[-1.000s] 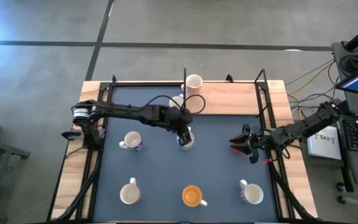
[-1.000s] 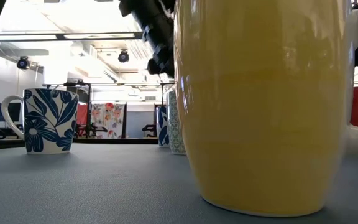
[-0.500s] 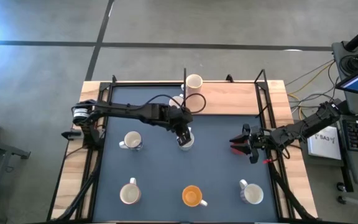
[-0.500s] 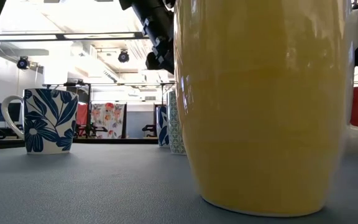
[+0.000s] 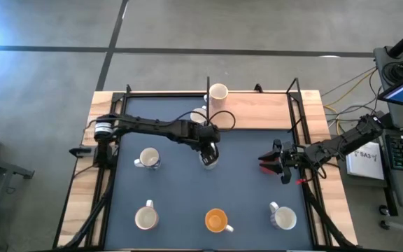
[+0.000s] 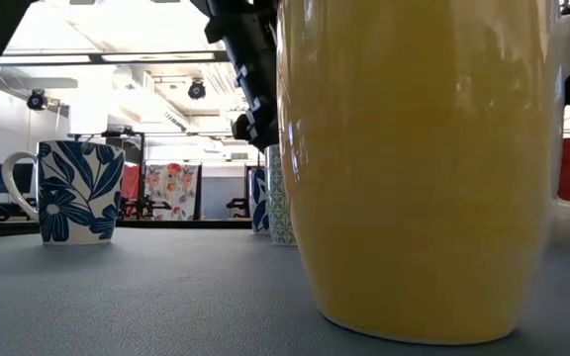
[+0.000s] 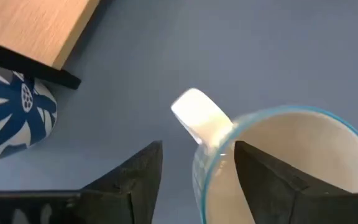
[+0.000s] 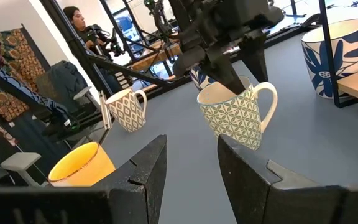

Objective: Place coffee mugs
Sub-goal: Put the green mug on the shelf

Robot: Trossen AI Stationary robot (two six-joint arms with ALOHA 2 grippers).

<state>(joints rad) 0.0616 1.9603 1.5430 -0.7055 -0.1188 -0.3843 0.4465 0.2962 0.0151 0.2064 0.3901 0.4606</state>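
A white mug with a green star pattern [image 8: 232, 118] stands upright on its base on the dark mat [image 5: 250, 203], mid-table [image 5: 210, 160]. My left gripper [image 5: 209, 149] hangs over it, pointing steeply down and open. One finger [image 7: 272, 180] is inside the mug and the other [image 7: 135, 180] outside, astride the rim [image 7: 205, 168] beside the white handle [image 7: 197, 115], with gaps on both sides. My right gripper [image 5: 270, 162] waits open at the mat's right side. Other coffee mugs stand around: an orange one [image 5: 217, 220] and white ones [image 5: 149, 159] [image 5: 145, 218] [image 5: 283, 218].
A wooden board [image 5: 257, 110] lies along the far edge with a cream mug [image 5: 218, 92] on it. A blue-flowered mug [image 7: 11, 118] stands at the board's near edge, just beyond my left gripper. Black rails [image 5: 296, 105] frame the mat. Bare mat lies between the mugs.
My left gripper has sunk lower over the patterned mug, tipped more steeply down, and opened, its fingers now astride the rim. The mug stands where it was on the mat.
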